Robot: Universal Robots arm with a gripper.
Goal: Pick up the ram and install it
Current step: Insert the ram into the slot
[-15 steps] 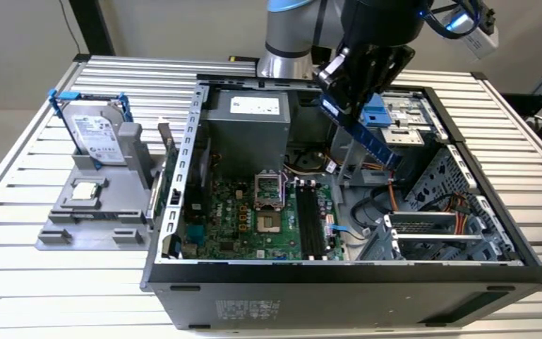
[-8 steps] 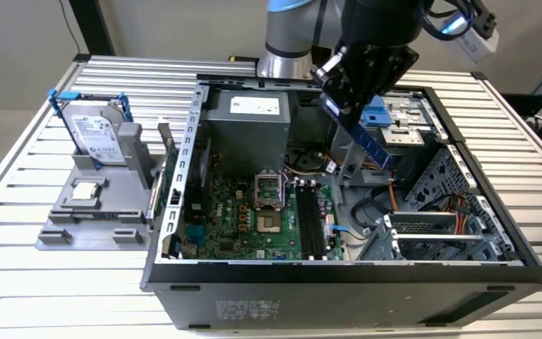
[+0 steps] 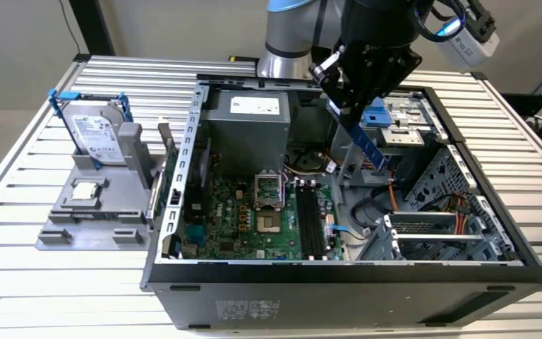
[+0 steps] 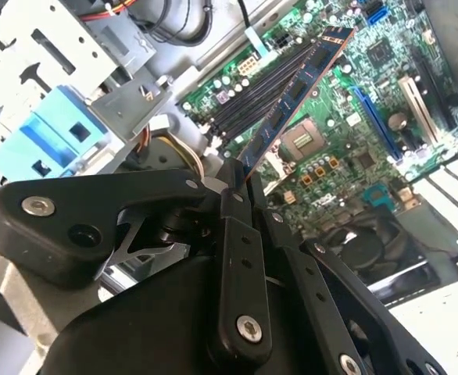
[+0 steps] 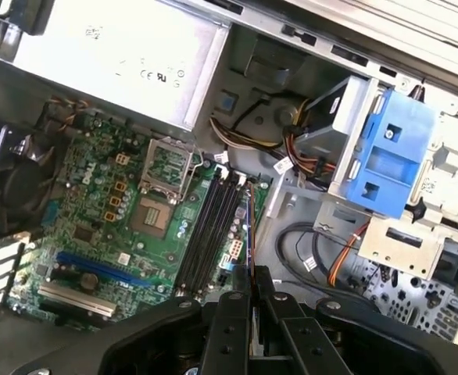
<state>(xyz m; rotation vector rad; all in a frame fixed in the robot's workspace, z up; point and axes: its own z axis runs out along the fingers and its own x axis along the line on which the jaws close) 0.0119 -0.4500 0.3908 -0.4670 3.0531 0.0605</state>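
Gripper (image 4: 239, 178) clamped on one ram (image 4: 299, 86), hanging above one open computer case (image 3: 346, 282) with four black slots (image 5: 212, 226).

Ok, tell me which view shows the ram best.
The second wrist view: the ram shows its chip face, gripped by the claw. The exterior view shows it tilted above the case; the first wrist view, edge-on.

Slatted alu table (image 3: 26, 296), plain beige wall (image 3: 12, 39) behind, dark post (image 3: 97, 28) at back.
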